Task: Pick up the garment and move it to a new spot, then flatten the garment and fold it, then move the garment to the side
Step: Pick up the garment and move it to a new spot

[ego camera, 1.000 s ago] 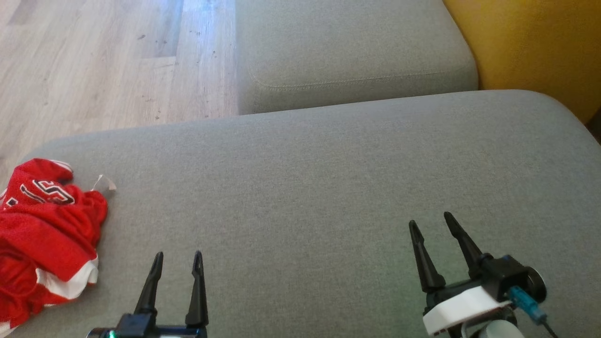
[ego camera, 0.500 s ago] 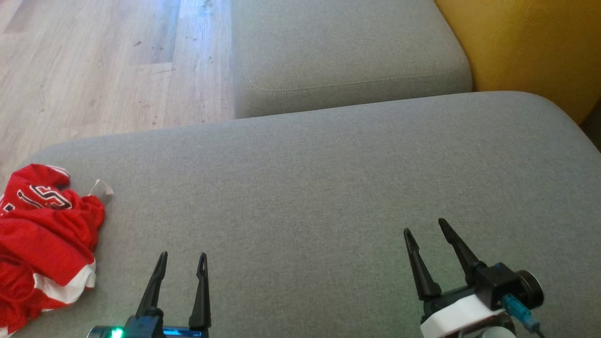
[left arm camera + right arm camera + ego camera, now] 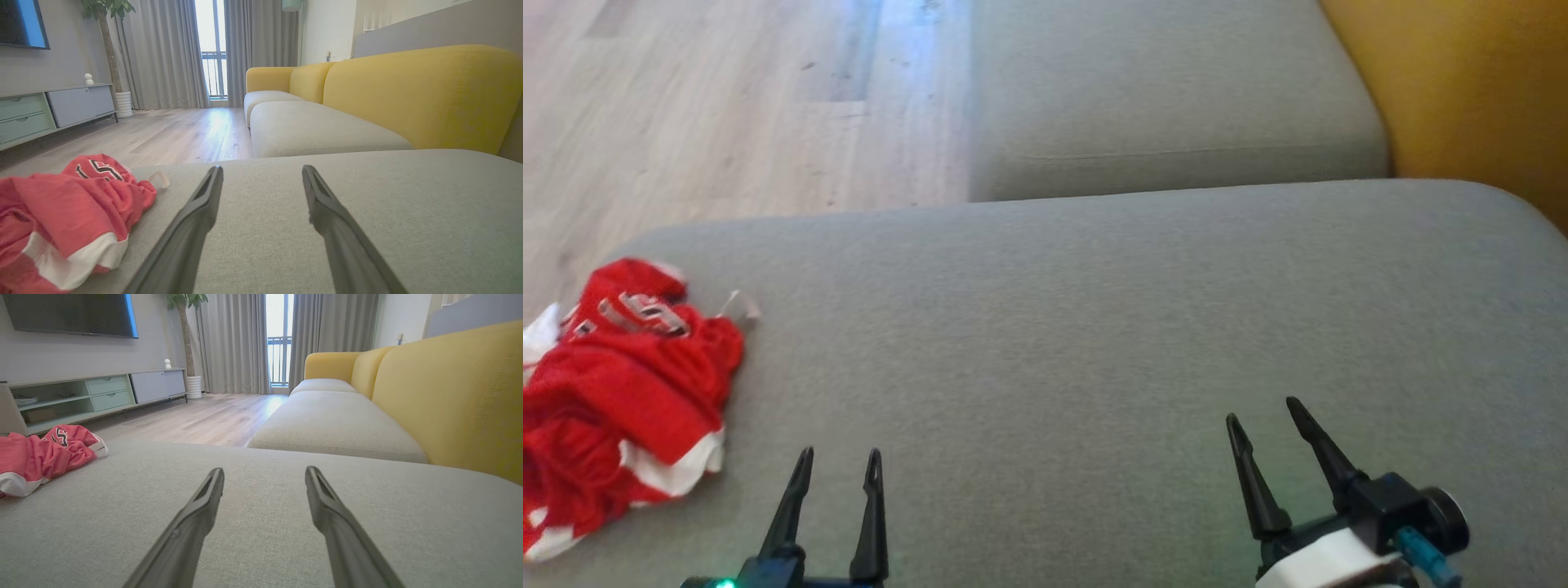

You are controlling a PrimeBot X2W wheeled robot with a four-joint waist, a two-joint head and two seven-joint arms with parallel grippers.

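Note:
A crumpled red garment (image 3: 613,400) with white trim and a printed number lies at the left end of the grey sofa seat (image 3: 1094,327). It also appears at the left as the garment (image 3: 61,220) in the left wrist view and the garment (image 3: 36,457) in the right wrist view. My left gripper (image 3: 840,456) stands open just right of the garment, with nothing between its fingers. My right gripper (image 3: 1264,410) is open too, far to the right over bare cushion. Both sets of fingers, left gripper (image 3: 261,173) and right gripper (image 3: 264,473), hover low above the seat.
A second grey seat cushion (image 3: 1176,106) lies beyond, with the yellow backrest (image 3: 1478,90) along the right. Wood floor (image 3: 711,114) runs past the seat's far-left edge. A TV cabinet (image 3: 81,396), a plant pot and curtains stand across the room.
The head camera has shifted, so the whole scene sits further right and slightly blurred. Both grippers stay open, roughly where they were over the seat; the garment lies as before.

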